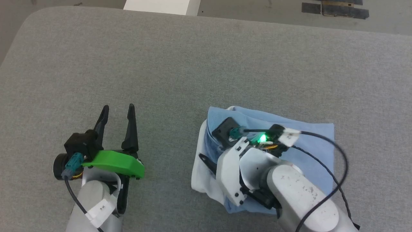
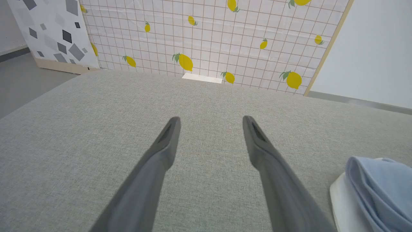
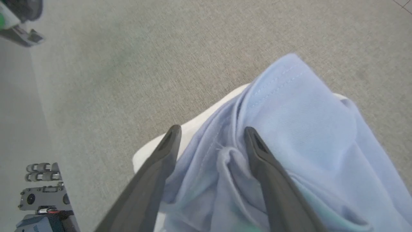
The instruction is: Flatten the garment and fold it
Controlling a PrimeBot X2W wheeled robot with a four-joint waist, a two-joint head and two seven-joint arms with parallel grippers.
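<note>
The garment (image 1: pixel 309 141) lies bunched in a folded light blue heap with a white section (image 1: pixel 199 174) along its left side, on the grey cloth table (image 1: pixel 193 64) at the lower right. My right gripper (image 3: pixel 212 132) stands over the heap's left part, open, with a raised ridge of the blue garment (image 3: pixel 299 122) between its fingers. One dark finger (image 1: pixel 206 161) shows against the white edge. My left gripper (image 1: pixel 118 108) rests open at the lower left, apart from the cloth, nothing between its fingers. In the left wrist view the left gripper (image 2: pixel 211 119) has the garment (image 2: pixel 379 183) at its lower right.
The table's far left corner (image 1: pixel 35 19) is rounded, with floor beyond. A white object (image 1: pixel 157 6) sits past the far edge, and dark patches (image 1: pixel 338 9) mark the floor at the far right. A lemon-patterned panel (image 2: pixel 209 38) stands behind the table.
</note>
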